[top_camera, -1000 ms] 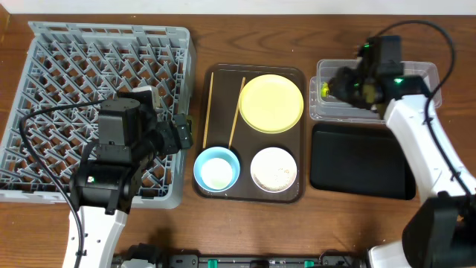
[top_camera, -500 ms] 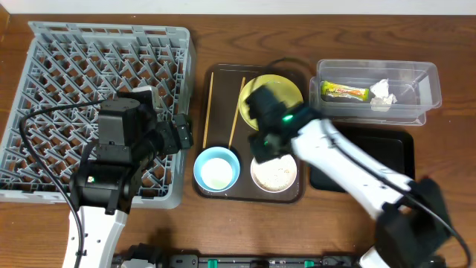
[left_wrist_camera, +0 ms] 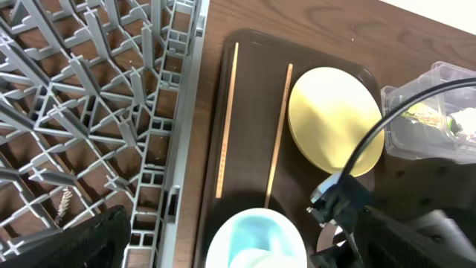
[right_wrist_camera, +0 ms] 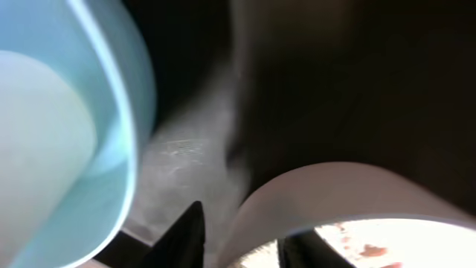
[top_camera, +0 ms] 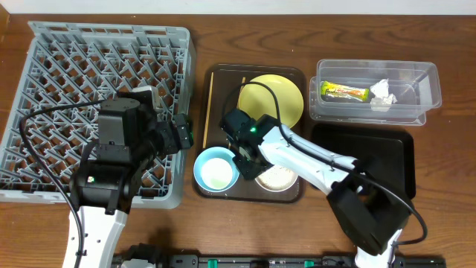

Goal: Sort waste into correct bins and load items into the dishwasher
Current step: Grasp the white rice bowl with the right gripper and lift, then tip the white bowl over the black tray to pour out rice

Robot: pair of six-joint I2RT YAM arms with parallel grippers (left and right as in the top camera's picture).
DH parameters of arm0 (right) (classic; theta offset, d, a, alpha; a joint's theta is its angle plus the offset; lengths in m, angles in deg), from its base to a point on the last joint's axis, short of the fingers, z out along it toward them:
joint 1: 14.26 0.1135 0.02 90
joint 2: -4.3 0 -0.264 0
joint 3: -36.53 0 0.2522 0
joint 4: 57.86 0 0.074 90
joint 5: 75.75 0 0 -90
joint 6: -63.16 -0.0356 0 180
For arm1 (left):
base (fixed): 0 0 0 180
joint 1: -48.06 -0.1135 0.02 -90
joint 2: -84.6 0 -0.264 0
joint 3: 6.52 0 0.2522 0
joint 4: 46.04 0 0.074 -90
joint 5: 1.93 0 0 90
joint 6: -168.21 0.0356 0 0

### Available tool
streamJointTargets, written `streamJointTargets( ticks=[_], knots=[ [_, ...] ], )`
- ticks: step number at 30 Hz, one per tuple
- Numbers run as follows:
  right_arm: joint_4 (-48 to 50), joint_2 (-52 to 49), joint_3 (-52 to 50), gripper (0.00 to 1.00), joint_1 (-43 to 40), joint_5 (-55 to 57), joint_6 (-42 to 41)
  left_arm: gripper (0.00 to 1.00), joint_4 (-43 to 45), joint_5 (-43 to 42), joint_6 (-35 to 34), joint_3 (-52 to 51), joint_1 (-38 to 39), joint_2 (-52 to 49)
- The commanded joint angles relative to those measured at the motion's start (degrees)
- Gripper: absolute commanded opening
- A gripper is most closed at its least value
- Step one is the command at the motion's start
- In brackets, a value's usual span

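Right gripper (right_wrist_camera: 242, 223) swung from round yellow plate (top_camera: 281, 95) down beside glossy light blue bowl (top_camera: 216, 170) | wrist-only: fingers (right_wrist_camera: 187, 227) parted, apparently straddling smooth white bowl's (right_wrist_camera: 335, 193) rim, right of blue bowl | left gripper (top_camera: 181, 135) spread, empty.

Overhead: even, soft light, sharp throughout; faint shadows under rack (top_camera: 111, 30). Left wrist: rack crisp, bottom corners dark, blurred. Right wrist: badly out of focus; blue bowl (right_wrist_camera: 111, 149), white bowl (right_wrist_camera: 335, 193) smeared; tray (right_wrist_camera: 335, 74) near black.

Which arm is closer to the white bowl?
Right. The right gripper is at the white bowl, beside the blue bowl; the left gripper hangs over the grey rack, farther off.
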Motion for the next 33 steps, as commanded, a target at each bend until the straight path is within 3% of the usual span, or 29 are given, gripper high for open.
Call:
streamJointTargets(
  ticks=[1, 9, 22, 33],
  knots=[
    [-0.8, -1.5, 0.0, 0.25, -0.6, 2.3, -5.9, 0.96, 0.0, -0.3, 0.1, 1.1, -0.2, -0.1],
    [-0.8, -0.7, 0.2, 0.01, -4.7, 1.7, -15.3, 0.96, 0.0, -0.3, 0.1, 1.1, -0.2, -0.1],
    [4.3, 11.0, 1.5, 0.01, -11.0, -13.1, -22.1, 0.96, 0.0, -0.3, 0.1, 1.1, -0.2, -0.1],
    [-5.4, 21.0, 1.1, 0.01, -28.8, -22.9, -21.4, 0.96, 0.0, -0.3, 0.1, 1.1, -0.2, -0.1]
  ],
)
